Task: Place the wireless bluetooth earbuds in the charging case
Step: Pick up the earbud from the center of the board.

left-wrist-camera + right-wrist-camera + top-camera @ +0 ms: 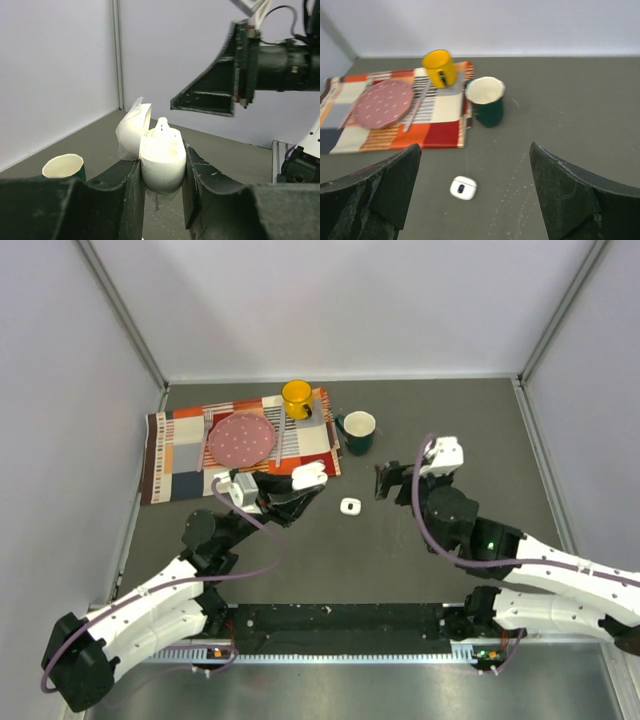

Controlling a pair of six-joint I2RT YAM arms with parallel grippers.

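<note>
arms [160, 615]: white shells, black joints | cables [417, 505]: purple | fingers [570, 192]: black wedges

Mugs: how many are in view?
2. The yellow mug stands on the patterned mat, far edge; the dark green mug stands on the table beside that mat. None seems hidden.

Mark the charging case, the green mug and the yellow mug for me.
charging case [162, 166], left wrist view, front of its lower shell
green mug [488, 113], right wrist view, dark outer wall
yellow mug [441, 71], right wrist view, outer wall
</note>
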